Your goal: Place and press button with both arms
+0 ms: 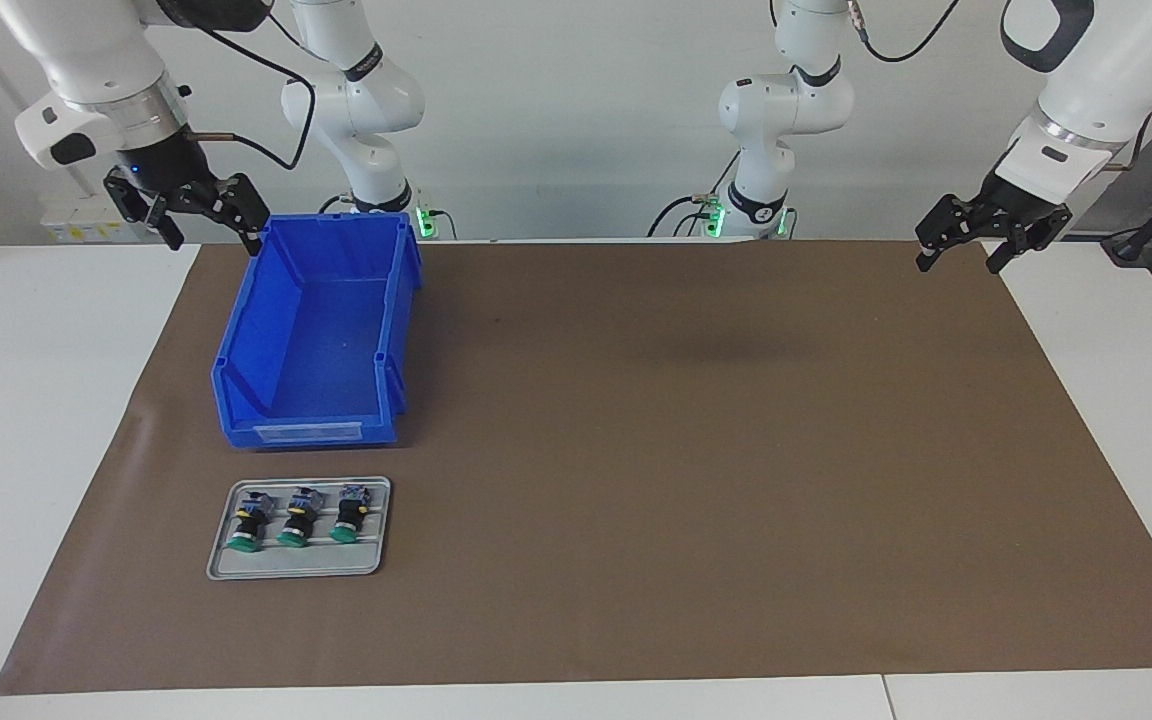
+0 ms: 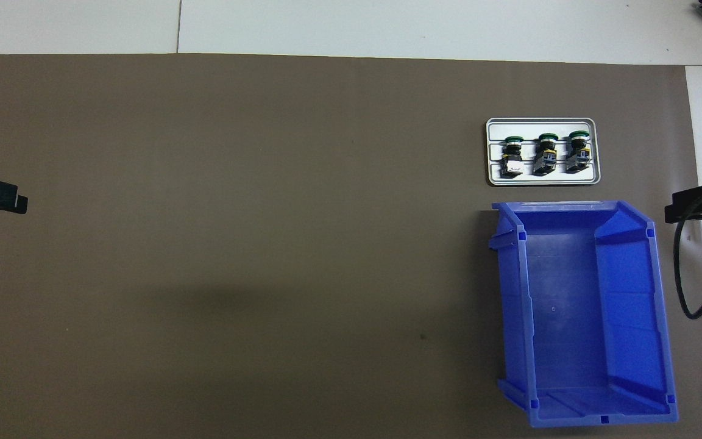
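Facing view shows both the left gripper [image 1: 971, 244] and right gripper [image 1: 188, 206] spread empty, while the button [image 1: 348, 515], likely light and stiff, lies in the tray [image 1: 296, 566], best pinched around its barrel.

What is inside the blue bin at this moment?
Nothing shows inside the blue bin: its floor is bare in both views. All three buttons lie on the grey tray, farther from the robots. No part of the interior is covered.
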You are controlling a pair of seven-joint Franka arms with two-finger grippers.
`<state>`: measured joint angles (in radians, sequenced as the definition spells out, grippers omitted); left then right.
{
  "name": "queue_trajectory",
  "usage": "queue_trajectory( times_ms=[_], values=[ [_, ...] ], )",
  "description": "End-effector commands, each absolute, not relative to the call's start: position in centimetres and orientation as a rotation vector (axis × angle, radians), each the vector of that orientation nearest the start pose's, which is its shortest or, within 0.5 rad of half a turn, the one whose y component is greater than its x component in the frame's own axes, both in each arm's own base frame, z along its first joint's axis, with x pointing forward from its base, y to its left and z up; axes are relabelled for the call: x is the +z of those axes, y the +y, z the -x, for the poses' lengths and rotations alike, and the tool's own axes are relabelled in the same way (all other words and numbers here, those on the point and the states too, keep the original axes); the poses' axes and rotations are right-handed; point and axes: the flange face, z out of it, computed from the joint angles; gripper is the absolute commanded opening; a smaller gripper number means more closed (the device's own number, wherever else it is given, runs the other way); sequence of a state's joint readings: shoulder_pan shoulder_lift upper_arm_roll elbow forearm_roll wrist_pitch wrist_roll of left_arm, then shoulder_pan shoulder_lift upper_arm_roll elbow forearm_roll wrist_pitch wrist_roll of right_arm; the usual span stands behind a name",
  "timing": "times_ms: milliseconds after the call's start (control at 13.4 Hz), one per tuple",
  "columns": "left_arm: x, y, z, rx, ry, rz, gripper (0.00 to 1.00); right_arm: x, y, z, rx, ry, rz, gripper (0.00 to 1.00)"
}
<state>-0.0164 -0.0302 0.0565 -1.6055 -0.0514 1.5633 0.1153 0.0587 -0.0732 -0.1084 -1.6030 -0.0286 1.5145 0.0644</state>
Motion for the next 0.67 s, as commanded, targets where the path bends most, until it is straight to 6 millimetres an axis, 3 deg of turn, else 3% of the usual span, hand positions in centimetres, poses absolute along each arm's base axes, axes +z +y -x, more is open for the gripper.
queue_trajectory(
  times_ms=[0, 298, 447, 597],
  values=[
    [62.4, 1.8, -53.5, -0.002, 0.105, 3.197, 1.00, 64.5, -3.4, -52.1, 0.013, 0.173, 3.169, 1.00],
    [62.4, 1.8, -53.5, -0.002, 0.107, 3.197, 1.00, 64.1, -3.6, -52.4, -0.009, 0.159, 3.169, 1.00],
    [62.4, 1.8, -53.5, -0.002, 0.105, 3.197, 1.00, 62.7, -3.6, -53.0, -0.043, 0.166, 3.168, 1.00],
    [62.4, 1.8, -53.5, -0.002, 0.105, 3.197, 1.00, 60.3, -3.9, -54.9, -0.116, 0.163, 3.167, 1.00]
  ],
)
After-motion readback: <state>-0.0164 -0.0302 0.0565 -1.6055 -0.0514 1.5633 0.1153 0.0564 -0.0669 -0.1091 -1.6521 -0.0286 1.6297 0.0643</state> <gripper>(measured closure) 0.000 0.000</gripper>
